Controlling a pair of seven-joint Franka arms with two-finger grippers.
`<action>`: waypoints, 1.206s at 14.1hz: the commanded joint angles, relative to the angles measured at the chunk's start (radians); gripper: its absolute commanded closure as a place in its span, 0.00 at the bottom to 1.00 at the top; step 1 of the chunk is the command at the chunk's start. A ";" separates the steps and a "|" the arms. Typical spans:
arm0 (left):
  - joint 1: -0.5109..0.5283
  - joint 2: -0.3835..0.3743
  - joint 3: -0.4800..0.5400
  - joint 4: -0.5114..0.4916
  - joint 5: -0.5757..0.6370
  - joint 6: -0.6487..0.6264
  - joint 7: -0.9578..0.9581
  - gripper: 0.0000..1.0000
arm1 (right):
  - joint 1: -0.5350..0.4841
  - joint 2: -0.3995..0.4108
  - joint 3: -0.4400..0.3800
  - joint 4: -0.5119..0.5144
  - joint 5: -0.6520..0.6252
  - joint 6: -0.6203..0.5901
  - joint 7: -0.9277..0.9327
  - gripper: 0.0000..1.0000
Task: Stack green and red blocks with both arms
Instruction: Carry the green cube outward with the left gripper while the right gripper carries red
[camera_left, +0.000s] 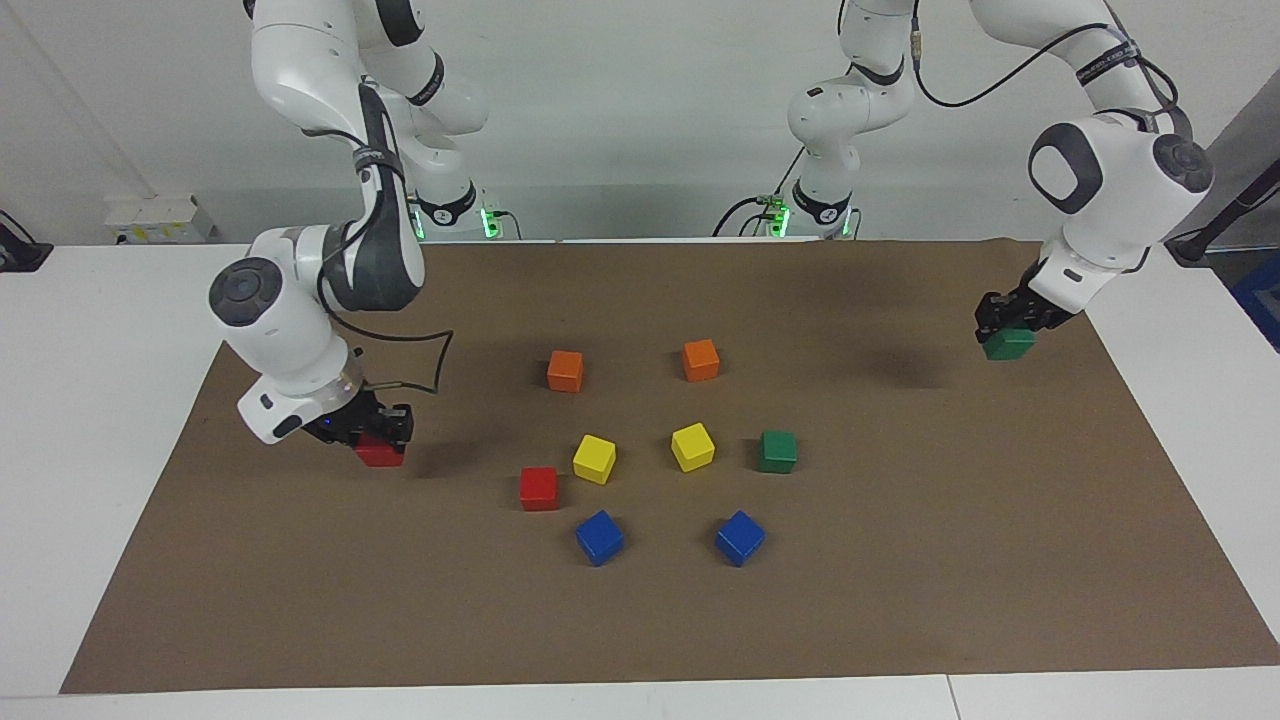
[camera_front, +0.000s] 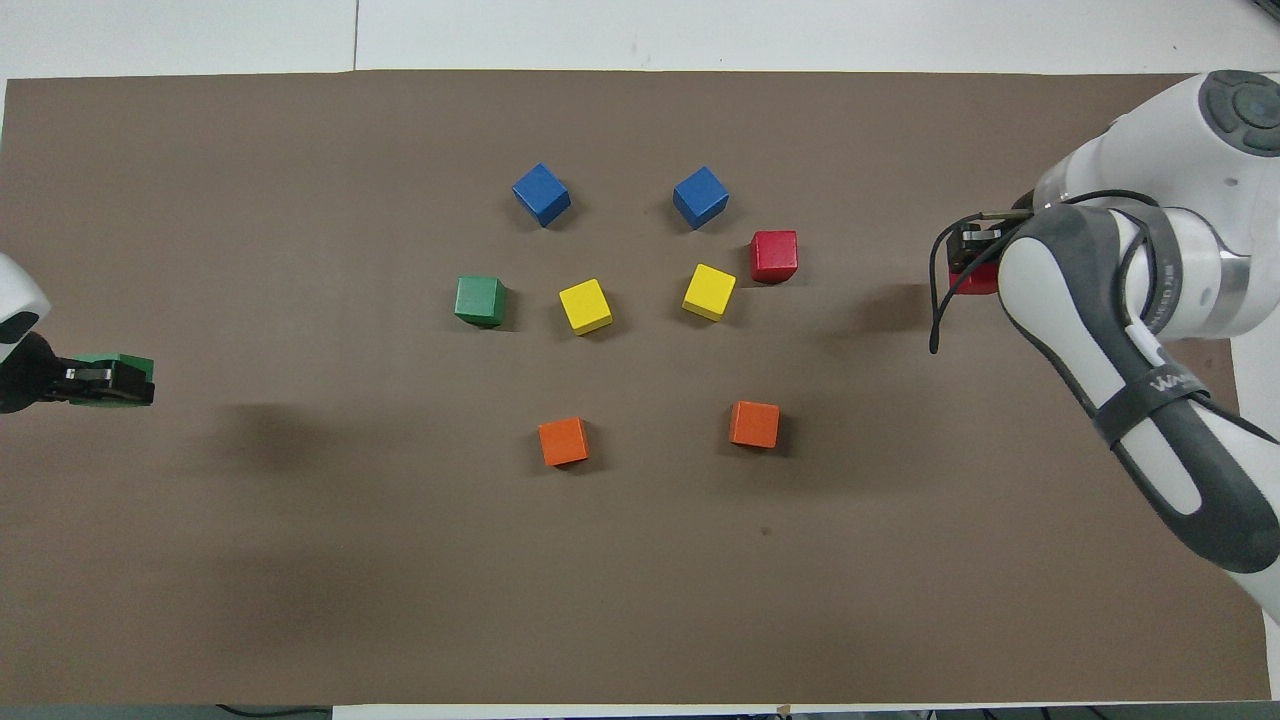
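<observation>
The surface (camera_left: 1000, 560) is covered by a brown sheet that looks like matt paper or thin card, smooth and without shine, with bare white, smooth tabletop (camera_left: 100, 400) showing around it. The cubes, among them the red block (camera_left: 539, 488) and the green block (camera_left: 778, 451), have a smooth painted look with a slight gloss, perhaps wood or plastic. The arms (camera_left: 300, 60) wear glossy white plastic shells with dark grey matt caps, and each hand looks matt black.
</observation>
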 joint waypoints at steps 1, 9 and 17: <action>0.030 -0.030 -0.014 -0.107 -0.004 0.140 0.035 1.00 | -0.030 -0.031 0.014 -0.075 0.002 0.029 -0.071 1.00; 0.018 0.019 -0.014 -0.252 -0.004 0.429 -0.059 1.00 | -0.051 -0.082 0.012 -0.293 0.000 0.241 -0.169 1.00; 0.010 0.119 -0.014 -0.259 -0.004 0.518 -0.109 1.00 | -0.078 -0.096 0.012 -0.333 0.000 0.270 -0.188 1.00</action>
